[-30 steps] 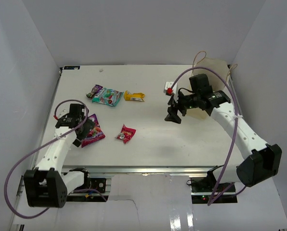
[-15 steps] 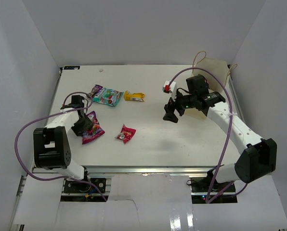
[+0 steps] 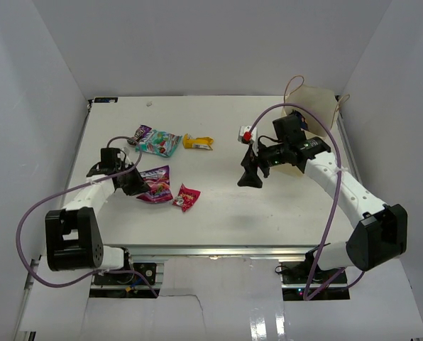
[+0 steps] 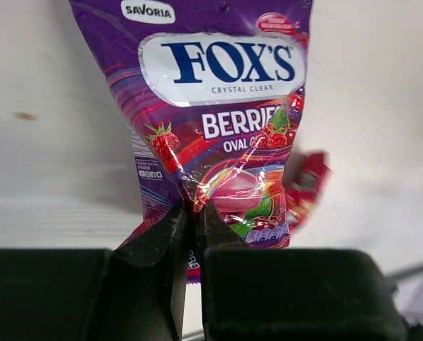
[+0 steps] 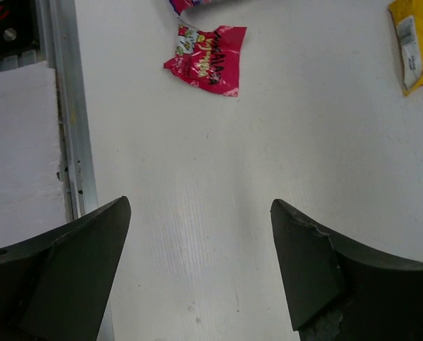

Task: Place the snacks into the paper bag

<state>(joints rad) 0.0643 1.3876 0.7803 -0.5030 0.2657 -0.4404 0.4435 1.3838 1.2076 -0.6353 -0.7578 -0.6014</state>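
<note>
A white table (image 3: 289, 206), edged by an aluminium rail (image 3: 218, 250), stands between plain white walls (image 3: 197, 42) under even light.

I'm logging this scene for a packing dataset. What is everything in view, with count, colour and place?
table: one, white, fills the middle of the top view
paper bag: one, tan, far right corner
teal packet: one, teal with a purple end, far left area
yellow packet: one, yellow, right of the teal packet
red packet: one, small, red and white, just left of centre
purple packet: one, dark purple, near left
left end effector: one, black, shut on the purple packet's edge
right end effector: one, black, open over bare table
</note>
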